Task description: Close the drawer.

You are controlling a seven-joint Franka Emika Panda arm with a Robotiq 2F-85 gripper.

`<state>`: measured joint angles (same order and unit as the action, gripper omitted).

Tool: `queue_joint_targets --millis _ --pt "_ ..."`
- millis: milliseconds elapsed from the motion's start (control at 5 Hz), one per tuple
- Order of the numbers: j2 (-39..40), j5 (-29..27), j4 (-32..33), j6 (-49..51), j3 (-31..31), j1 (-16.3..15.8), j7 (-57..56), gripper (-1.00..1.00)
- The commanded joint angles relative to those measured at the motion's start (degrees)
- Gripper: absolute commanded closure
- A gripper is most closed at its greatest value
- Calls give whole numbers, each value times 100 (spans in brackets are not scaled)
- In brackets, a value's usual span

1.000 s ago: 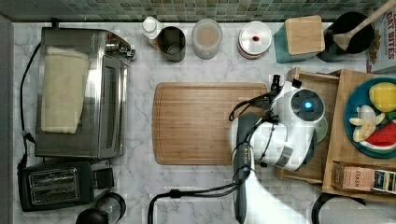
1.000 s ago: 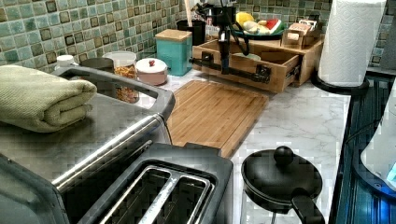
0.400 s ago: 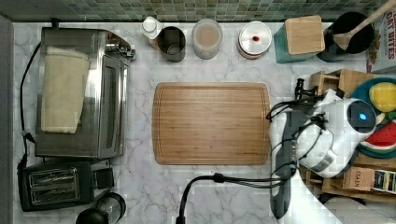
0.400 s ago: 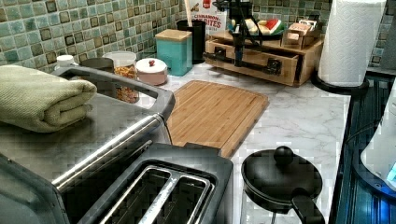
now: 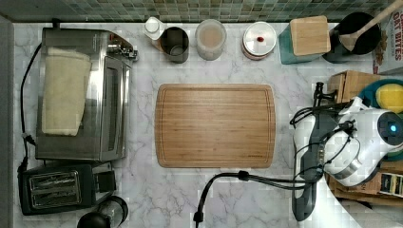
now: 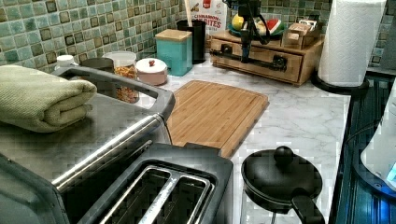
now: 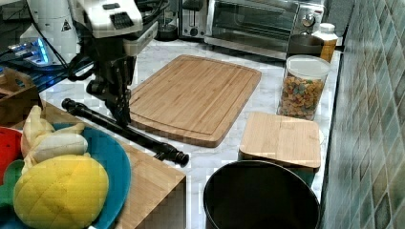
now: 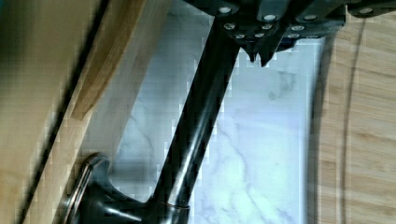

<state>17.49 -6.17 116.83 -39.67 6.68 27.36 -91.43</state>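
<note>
Drawer front sits flush in its wooden cabinet; gripper on the black bar handle.

You have a strip of bare marble counter [image 5: 285,199] between the drawer [image 6: 261,58] and the bamboo cutting board [image 5: 215,126]. The drawer sits at the top view's right edge, under the blue fruit plate [image 7: 112,164]. The arm reaches down from above, and the gripper [image 7: 119,112] points at the handle bar [image 8: 201,121], its fingers [image 8: 261,51] pressed together against the bar rather than around it.
</note>
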Motion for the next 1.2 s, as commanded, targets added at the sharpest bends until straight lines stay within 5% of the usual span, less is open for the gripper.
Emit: queue_joint_targets --millis 200,1200 --pt "76 732 -679 -50 1067 519 748 100" --pt "47 897 -802 105 1309 206 973 100"
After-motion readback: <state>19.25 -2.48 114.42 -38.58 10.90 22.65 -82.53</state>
